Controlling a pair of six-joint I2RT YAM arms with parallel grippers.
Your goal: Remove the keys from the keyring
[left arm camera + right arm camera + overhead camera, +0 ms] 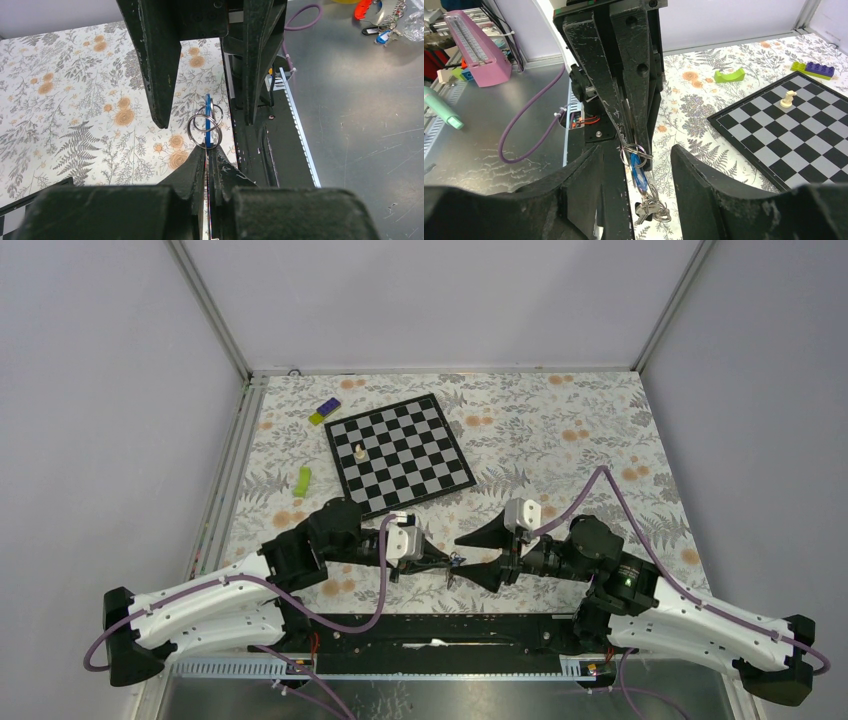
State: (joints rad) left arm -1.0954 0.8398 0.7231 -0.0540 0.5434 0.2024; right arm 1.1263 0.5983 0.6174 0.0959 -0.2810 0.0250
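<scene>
Steel-wire keyring [455, 563] pinched by the left gripper [446, 561], with the right gripper [463, 558] spread around it.

Top view: both grippers meet tip to tip over the floral tablecloth [560, 430], near the table's front edge and on the near side of the chessboard [400, 452]; the keyring lies between them. Left wrist view: the left gripper's fingers are pressed together on the lower end of the blue tag [207, 107] and the wire coils, which stand up from the tips; the right gripper's two fingers stand well apart on either side, not touching. Right wrist view: the keyring hangs from the left gripper's closed tip, the blue tag below it and the silvery keys [650, 210] lowest, all in the wide gap between the right gripper's fingers.
</scene>
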